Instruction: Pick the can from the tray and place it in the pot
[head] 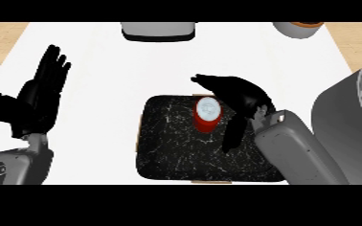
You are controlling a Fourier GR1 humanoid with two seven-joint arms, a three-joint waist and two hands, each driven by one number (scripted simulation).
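Observation:
A red can (208, 114) with a silver top stands upright on the black speckled tray (176, 148), near the tray's far edge. My right hand (237, 96) arches over and around the can's right side, fingers curved past its far side and the thumb hanging down at its right; I cannot tell whether it touches the can. My left hand (41, 93) rests open at the left edge, fingers up. The big grey pot (339, 110) shows only partly at the right edge.
A grey appliance (158, 31) sits at the counter's far edge in the middle. A grey bowl-like vessel (298, 28) stands at the far right. The white counter (106, 76) spreads between the left hand and the tray.

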